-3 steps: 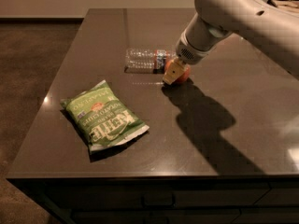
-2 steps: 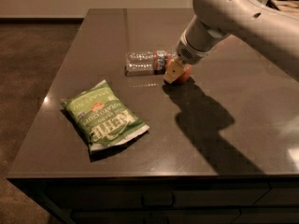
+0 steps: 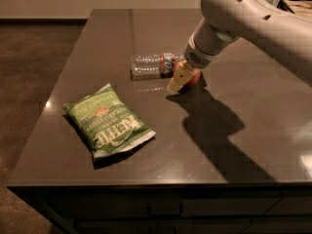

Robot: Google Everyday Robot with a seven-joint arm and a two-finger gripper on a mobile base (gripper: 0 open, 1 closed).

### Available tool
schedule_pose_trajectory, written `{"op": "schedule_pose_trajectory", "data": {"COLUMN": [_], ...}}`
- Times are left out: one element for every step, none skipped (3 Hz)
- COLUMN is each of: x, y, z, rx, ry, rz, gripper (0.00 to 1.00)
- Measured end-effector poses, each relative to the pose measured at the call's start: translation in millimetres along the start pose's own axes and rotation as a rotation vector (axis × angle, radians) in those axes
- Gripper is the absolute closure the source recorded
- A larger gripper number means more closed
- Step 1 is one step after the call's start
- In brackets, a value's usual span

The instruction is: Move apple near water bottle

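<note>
The water bottle (image 3: 150, 65) lies on its side on the dark table (image 3: 243, 145), with its red-and-blue label band toward the right. The red-orange apple (image 3: 194, 78) is just to the right of the bottle's label end, low at the tabletop. It is mostly hidden by my gripper (image 3: 181, 79). The gripper reaches down from the upper right and is open at the apple. One yellowish finger (image 3: 175, 82) shows in front of the apple; the other is hidden behind it.
A green chip bag (image 3: 108, 121) lies flat at the front left of the table. My arm (image 3: 243, 13) spans the upper right and casts a shadow across the table's right middle. The table's front edge (image 3: 156, 183) is close to the bag.
The gripper has opened and its front finger has shifted slightly down and left, staying right beside the bottle. The bottle and chip bag have not moved.
</note>
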State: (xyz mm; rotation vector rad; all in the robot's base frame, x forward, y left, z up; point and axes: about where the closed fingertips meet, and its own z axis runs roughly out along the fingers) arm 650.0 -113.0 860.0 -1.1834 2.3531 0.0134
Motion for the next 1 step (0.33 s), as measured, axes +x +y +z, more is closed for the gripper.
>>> {"op": "schedule_pose_trajectory", "data": {"x": [0.0], "y": [0.0], "z": [0.0], "rx": [0.0], "ry": [0.0], "rz": [0.0], "gripper": [0.0]}}
